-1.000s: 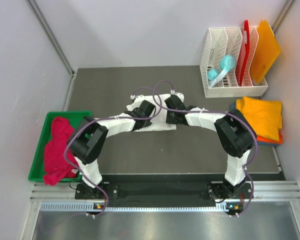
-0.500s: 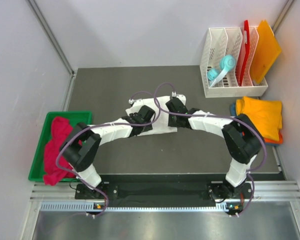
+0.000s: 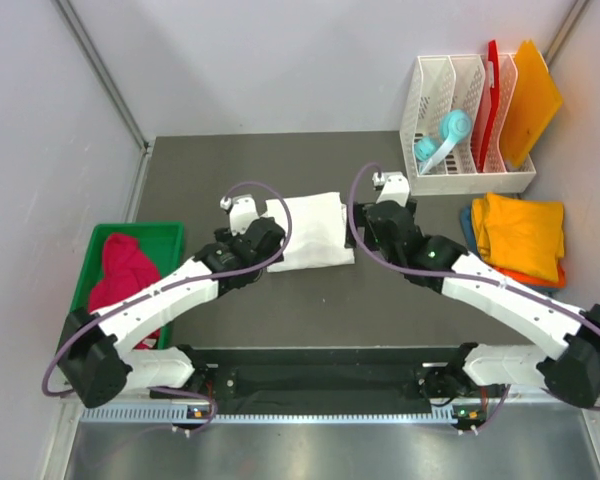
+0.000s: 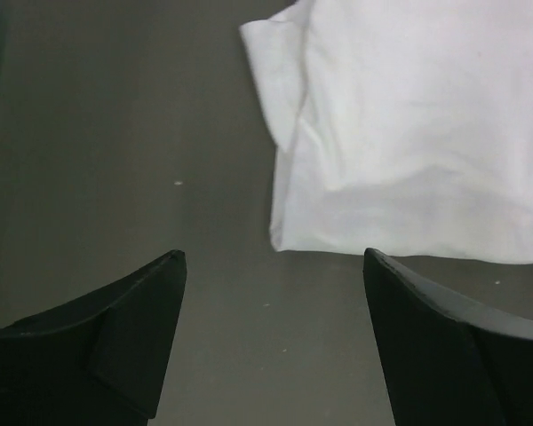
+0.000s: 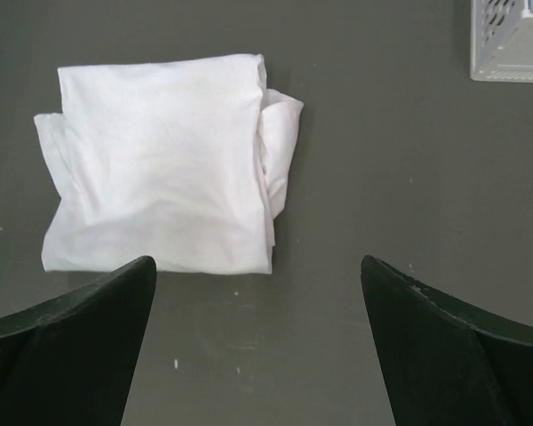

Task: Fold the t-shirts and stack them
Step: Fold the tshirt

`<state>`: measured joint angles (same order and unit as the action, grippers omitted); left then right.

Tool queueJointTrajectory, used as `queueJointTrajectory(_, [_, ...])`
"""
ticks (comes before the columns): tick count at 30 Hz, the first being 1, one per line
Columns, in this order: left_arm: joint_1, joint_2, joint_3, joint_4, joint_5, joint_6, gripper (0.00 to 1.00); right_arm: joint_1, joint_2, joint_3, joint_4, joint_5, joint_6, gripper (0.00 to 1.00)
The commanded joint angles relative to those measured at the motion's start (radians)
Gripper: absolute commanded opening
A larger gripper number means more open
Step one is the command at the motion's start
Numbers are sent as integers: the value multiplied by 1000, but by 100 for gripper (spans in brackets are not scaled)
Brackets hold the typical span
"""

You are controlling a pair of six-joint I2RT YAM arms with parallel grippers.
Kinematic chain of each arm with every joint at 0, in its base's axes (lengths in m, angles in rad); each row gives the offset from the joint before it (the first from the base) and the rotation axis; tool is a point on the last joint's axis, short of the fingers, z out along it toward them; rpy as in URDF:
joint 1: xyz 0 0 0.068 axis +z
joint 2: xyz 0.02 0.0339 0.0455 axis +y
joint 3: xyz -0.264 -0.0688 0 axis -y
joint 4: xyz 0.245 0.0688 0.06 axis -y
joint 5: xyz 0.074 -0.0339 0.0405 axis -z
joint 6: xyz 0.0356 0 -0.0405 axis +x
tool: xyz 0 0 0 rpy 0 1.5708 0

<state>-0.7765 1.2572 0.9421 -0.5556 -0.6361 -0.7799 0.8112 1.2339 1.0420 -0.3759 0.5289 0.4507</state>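
The folded white t-shirt [image 5: 160, 164] lies on the table just ahead of the right gripper [image 5: 256, 266], slightly to its left, with its long side running across the claw. The left gripper [image 4: 271, 266] seems nearer to it. Both claws are spread and hold nothing.

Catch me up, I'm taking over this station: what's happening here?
Two robot arms are folding t-shirts. The white t-shirt lies folded in the middle of the table, and neither gripper touches it. The left gripper hovers open to its left and the right gripper open to its right, both empty. A crimson t-shirt sits crumpled in the green bin at the left, not yet folded. A folded yellow-orange t-shirt tops a small stack at the right edge.
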Motion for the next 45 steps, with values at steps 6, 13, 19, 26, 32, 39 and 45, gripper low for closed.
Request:
queueJointTrajectory(6, [121,-185,-29,-173,-302,-18,99,98,-252,-112,-119,200,-30,100])
queueJointTrajectory(13, [163,-332,-369,524,-283,545,99,125,-344,-105,-202,272,-32,100])
queueJointTrajectory(19, [197,-207,-283,490,-72,447,99,128,-474,-135,-221,452,-37,100])
queueJointTrajectory(26, [116,-68,-181,407,20,242,99,109,-758,-507,648,708,-778,100])
queueJointTrajectory(32, [-162,47,-120,378,-149,237,99,-245,-567,-781,987,473,-675,100])
queueJointTrajectory(39, [-263,113,-81,371,-63,156,99,-481,-133,-789,1282,421,-425,100])
queueJointTrajectory(45, [-288,47,-144,394,-43,156,99,-501,158,-721,1497,284,-573,100])
